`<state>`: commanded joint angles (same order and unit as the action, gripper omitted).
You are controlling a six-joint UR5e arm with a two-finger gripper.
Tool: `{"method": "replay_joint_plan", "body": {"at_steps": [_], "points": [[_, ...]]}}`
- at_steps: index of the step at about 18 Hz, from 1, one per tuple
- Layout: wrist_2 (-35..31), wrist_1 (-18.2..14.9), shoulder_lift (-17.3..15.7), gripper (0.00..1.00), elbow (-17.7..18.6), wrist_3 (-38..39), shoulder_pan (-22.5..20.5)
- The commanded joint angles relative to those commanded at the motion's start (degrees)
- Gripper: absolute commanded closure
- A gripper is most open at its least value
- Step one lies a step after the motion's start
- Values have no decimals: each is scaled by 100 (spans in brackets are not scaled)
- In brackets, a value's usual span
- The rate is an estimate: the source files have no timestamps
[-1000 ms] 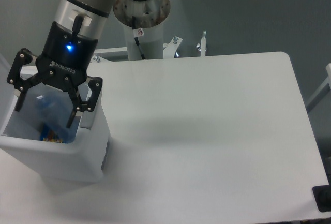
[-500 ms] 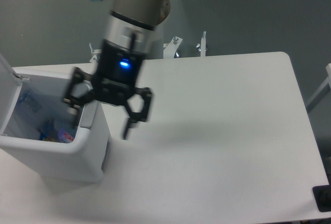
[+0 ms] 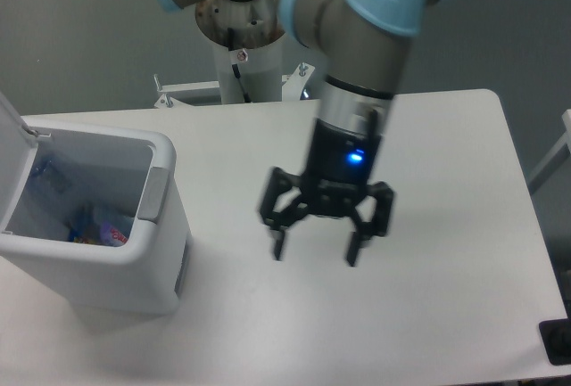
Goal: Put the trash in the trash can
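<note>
A: Left edge first. What's there?
B: Bin (image 3: pixel 134 266) at the bench's (image 3: pixel 446 181) left side, lid (image 3: pixel 11 127) flipped up and back, top open. Grey panel (image 3: pixel 153 192) on the wall facing the arm.
A: Contents?
B: Bottle (image 3: pixel 46 178) is inside, clear with a bluish tint, lying against the far-left inner wall. Lower down in the bin there's a wrapper (image 3: pixel 100 232), blue with orange and pink print. Carton can't be made out from this angle.
A: Moving right?
B: Bare bench surface between bin and arm. Then the end effector (image 3: pixel 316 250), near the bench's middle, well apart from the bin.
A: State?
B: Fingers (image 3: pixel 278 245) spread wide, pointing down, nothing between them. Tips are well above the bench, not touching it. Some motion blur on it. Blue LED lit on the wrist body above the fingers.
A: Arm?
B: Arm (image 3: pixel 366 74) comes down from top centre, grey links with light-blue joint caps. Its base column (image 3: pixel 245 56) stands behind the bench's back edge, with metal brackets beside it.
A: Right side?
B: Just bench out to the rounded far-right corner. Small dark object (image 3: pixel 557 341) at the bottom-right corner; can't tell what it is.
</note>
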<state>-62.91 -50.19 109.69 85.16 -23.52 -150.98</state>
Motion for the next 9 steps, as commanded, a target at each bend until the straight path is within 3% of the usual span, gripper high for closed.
{"method": "replay_joint_plan", "body": {"at_steps": [3,9], "points": [[-991,-244,44,0,98,-1283,-238],[-2082,-1264,457,0,-421,-2542,-309]]}}
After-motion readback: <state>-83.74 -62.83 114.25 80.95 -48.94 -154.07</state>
